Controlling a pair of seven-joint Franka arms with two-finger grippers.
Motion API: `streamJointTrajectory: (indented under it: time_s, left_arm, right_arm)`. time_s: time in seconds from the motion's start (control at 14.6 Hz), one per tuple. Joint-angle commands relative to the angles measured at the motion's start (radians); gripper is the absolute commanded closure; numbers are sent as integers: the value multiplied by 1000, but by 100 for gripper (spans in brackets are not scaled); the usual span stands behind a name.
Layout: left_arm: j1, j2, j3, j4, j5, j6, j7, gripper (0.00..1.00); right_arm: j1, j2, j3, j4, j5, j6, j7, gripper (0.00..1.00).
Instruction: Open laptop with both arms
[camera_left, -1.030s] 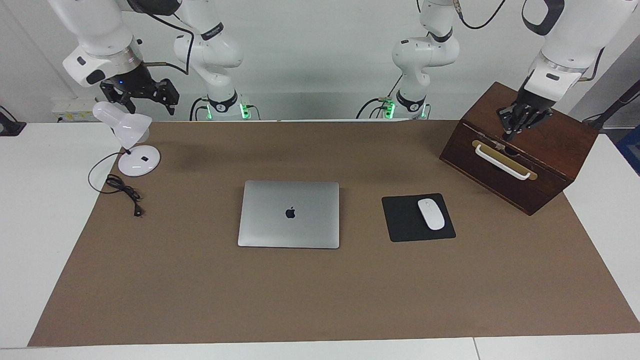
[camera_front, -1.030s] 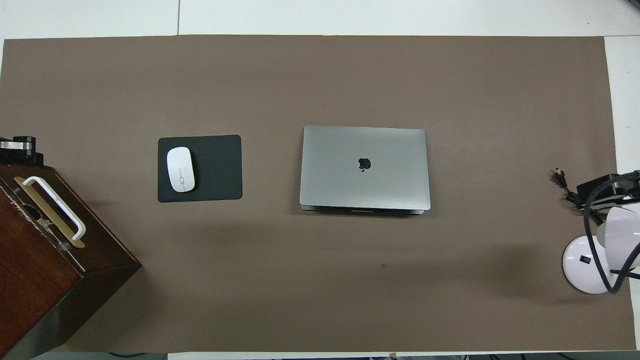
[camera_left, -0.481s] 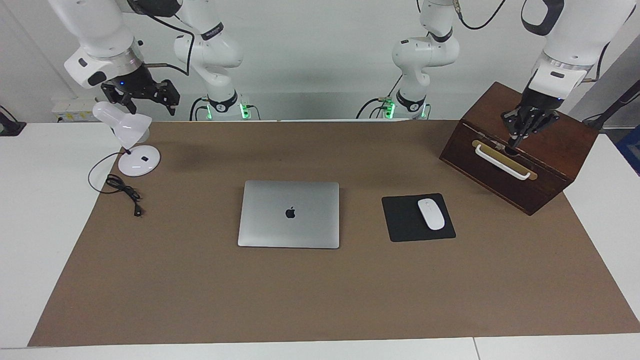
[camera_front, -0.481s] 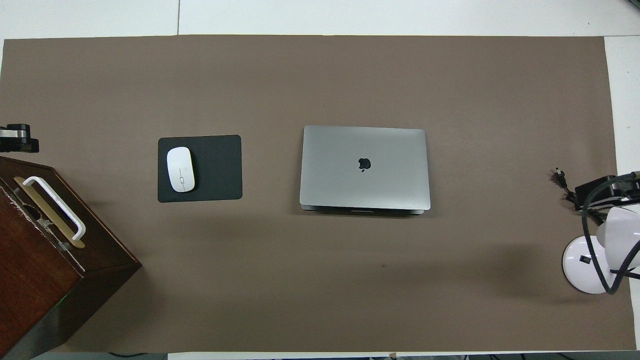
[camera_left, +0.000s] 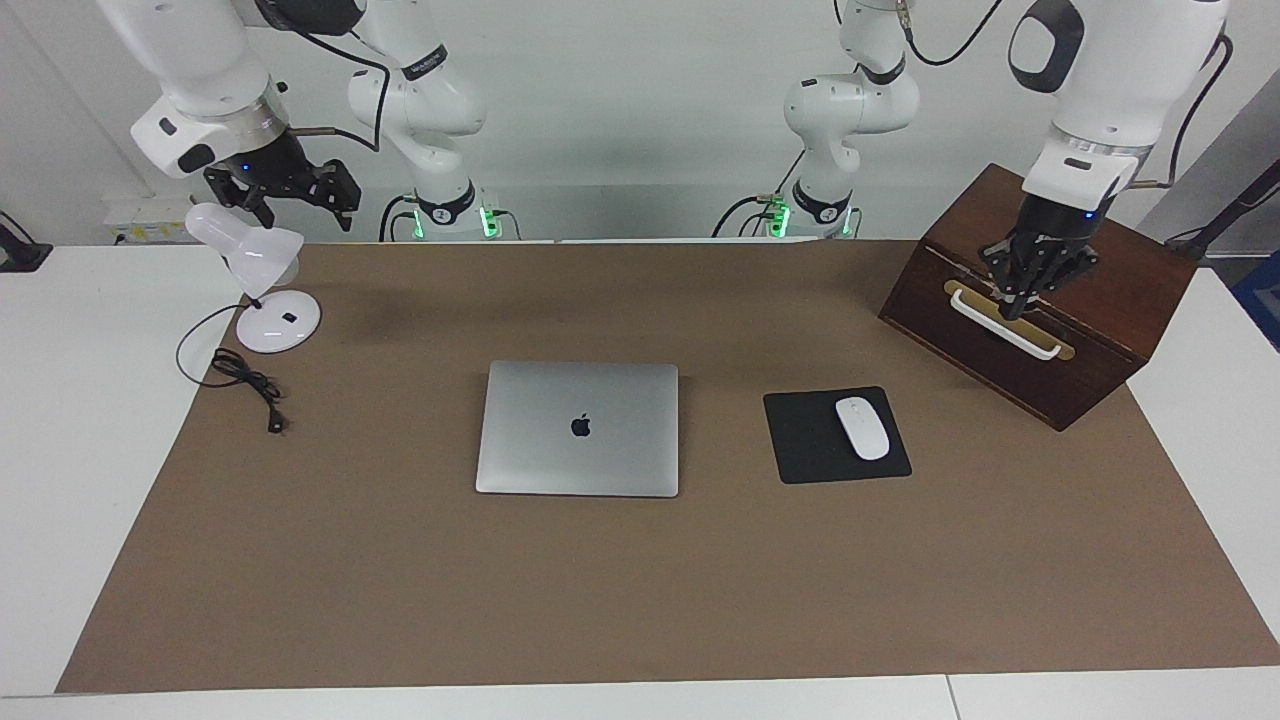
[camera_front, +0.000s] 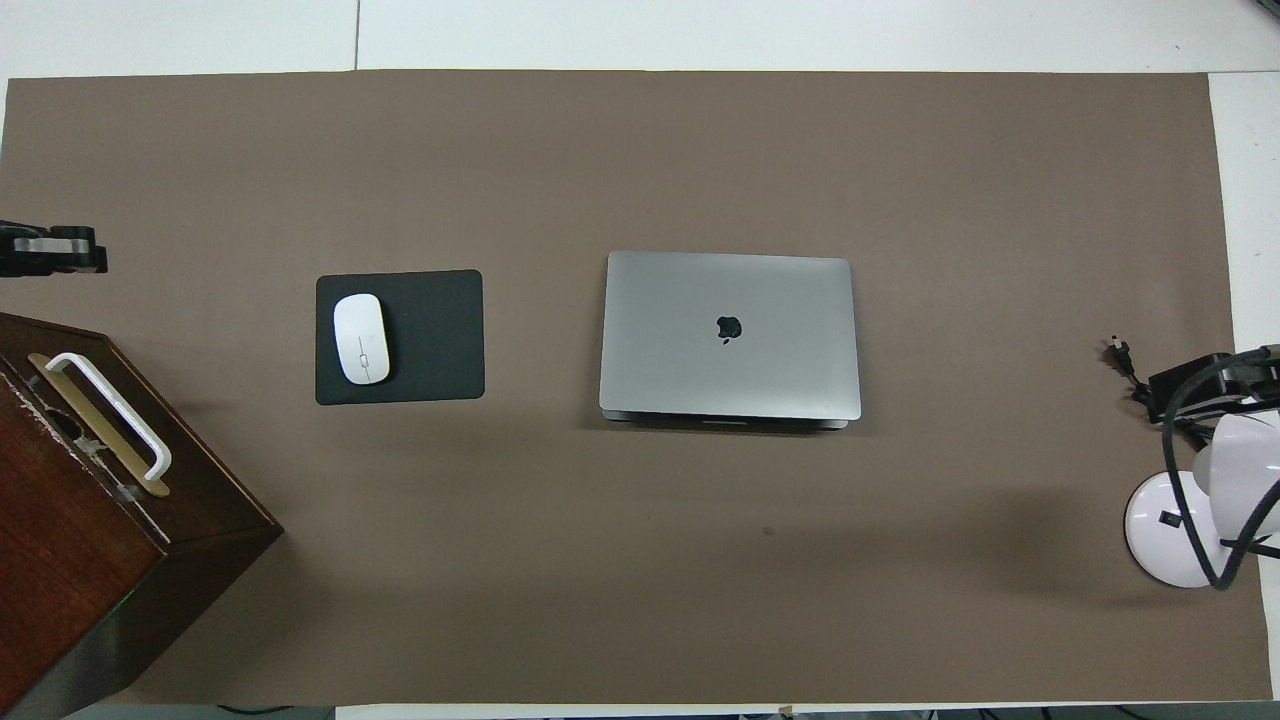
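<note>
Facing view: laptop (camera_left: 578, 428) lies lid-down mid-mat, near the mouse pad (camera_left: 836, 435); left gripper (camera_left: 1022, 300) is clenched empty over the wooden box (camera_left: 1045, 290), right gripper (camera_left: 283, 190) is up over the lamp (camera_left: 250, 260), its claw is released. Overhead view: laptop (camera_front: 729, 335) closed at centre, both grippers show at the frame edges.

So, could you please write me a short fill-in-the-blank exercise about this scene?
1. The laptop lies with its lid ____.
2. The white mouse rests on a black ____.
3. The left gripper hangs over the wooden ____.
4. The right gripper hangs over the white desk ____.

Missing words: closed; mouse pad; box; lamp
</note>
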Motion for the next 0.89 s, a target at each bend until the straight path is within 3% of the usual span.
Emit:
streamJointTrajectory:
  time_s: [0.0, 0.21, 0.34, 0.82]
  left_arm:
    - [-50, -74, 9, -131, 4, 114, 14, 100]
    - [-84, -128, 9, -238, 6, 170, 14, 100]
    - [-96, -189, 9, -377, 6, 293, 15, 100]
    - [-163, -347, 7, -706, 4, 534, 2, 100]
  right_arm:
    - [-6, -36, 2, -49, 38, 26, -8, 0]
    - [-17, -35, 1, -47, 36, 26, -17, 0]
    - [-16, -41, 1, -69, 41, 34, -4, 0]
    - [26, -99, 2, -336, 200, 337, 55, 0]
